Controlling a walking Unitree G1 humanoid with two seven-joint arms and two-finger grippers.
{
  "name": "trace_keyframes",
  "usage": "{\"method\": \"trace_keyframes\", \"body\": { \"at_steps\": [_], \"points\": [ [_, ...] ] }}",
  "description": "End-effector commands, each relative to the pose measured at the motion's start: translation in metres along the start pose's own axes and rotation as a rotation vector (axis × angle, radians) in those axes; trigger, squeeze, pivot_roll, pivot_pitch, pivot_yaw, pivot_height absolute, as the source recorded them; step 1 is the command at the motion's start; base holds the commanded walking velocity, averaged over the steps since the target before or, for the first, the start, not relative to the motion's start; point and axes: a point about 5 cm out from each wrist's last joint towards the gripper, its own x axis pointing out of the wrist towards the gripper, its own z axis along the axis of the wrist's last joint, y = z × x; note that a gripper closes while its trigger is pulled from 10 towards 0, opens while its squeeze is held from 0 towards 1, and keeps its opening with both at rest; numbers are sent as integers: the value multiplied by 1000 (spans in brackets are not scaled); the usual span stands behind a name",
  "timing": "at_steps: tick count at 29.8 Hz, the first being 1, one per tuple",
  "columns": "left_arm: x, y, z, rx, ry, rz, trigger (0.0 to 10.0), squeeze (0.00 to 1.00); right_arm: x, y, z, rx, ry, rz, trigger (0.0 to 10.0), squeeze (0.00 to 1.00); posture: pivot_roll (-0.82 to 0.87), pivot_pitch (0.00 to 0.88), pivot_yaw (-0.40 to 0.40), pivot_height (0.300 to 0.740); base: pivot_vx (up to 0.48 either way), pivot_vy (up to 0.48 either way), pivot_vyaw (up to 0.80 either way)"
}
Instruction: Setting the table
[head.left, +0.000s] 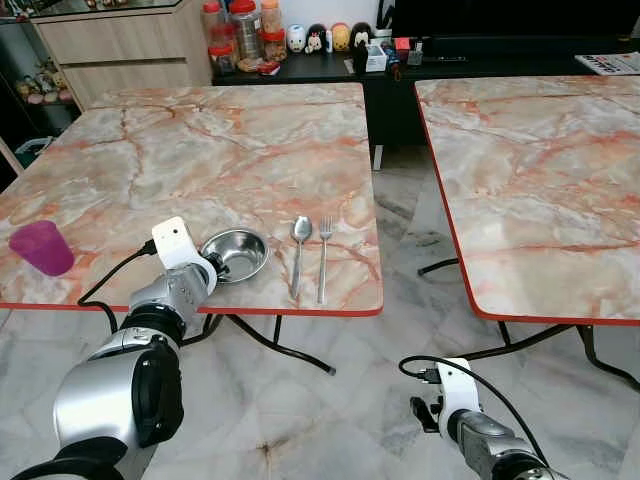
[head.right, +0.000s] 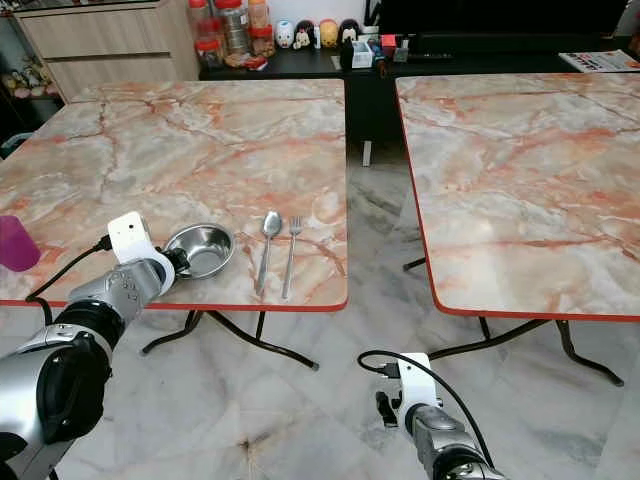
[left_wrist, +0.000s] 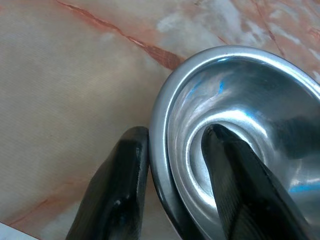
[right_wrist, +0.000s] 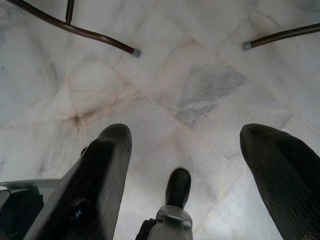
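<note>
A steel bowl (head.left: 236, 253) sits near the front edge of the left marble table (head.left: 200, 140). My left gripper (head.left: 212, 265) is partly open around the bowl's near-left rim. In the left wrist view, one finger (left_wrist: 122, 180) lies outside the bowl (left_wrist: 260, 95) and the other finger (left_wrist: 235, 170) is inside it. A spoon (head.left: 299, 250) and a fork (head.left: 323, 255) lie side by side just right of the bowl. A purple cup (head.left: 42, 247) stands at the table's front left. My right gripper (right_wrist: 185, 135) hangs open low over the floor.
A second marble table (head.left: 540, 170) stands to the right, with a floor gap (head.left: 400, 200) between the two. Black table legs (head.left: 290, 352) spread on the tiled floor below. Jars and figurines (head.left: 270, 35) line a dark counter behind.
</note>
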Motion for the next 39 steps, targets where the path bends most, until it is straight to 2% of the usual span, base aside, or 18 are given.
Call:
{"method": "trace_keyframes", "body": {
  "at_steps": [1,15,20,22,25,27,28,31,36,37,38,39],
  "points": [
    [0,2,-2,0,21,8,0,0,1,3,2,8,-3,7,10000,0,21,39,56,740,0,0,0],
    [0,5,-4,-22,21,24,0,0,1,4,3,8,-3,11,10000,0,22,36,58,740,0,0,0],
    [0,10,-4,-92,-4,31,0,0,1,4,3,6,-3,11,10000,0,23,33,54,740,0,0,0],
    [0,15,-3,-160,-25,34,0,0,1,3,2,6,-2,10,10000,0,23,34,53,740,0,0,0],
    [0,20,-3,-213,-47,37,0,0,1,3,2,6,-2,10,10000,0,22,34,50,740,0,0,0],
    [0,22,-3,-226,-55,37,0,0,0,3,2,6,-2,10,10000,0,22,34,50,740,0,0,0],
    [-1,27,-1,-274,-88,20,0,0,0,3,2,5,-1,9,10000,0,26,35,48,740,0,0,0],
    [-2,31,2,-327,-150,-15,0,0,0,3,2,4,0,10,10000,0,26,35,48,740,0,0,0],
    [-11,48,17,-395,-339,-75,0,0,0,2,2,7,-3,8,10000,0,27,36,45,740,0,0,0],
    [-13,50,20,-395,-373,-88,941,0,0,2,2,8,-4,8,10000,0,27,36,45,740,0,0,0],
    [-15,52,22,-394,-396,-96,941,0,0,2,2,9,-4,8,10000,0,27,36,45,740,0,0,0],
    [-17,54,25,-397,-421,-106,10000,0,0,2,2,9,-5,8,10000,0,27,36,45,740,0,0,0]
  ]
}}
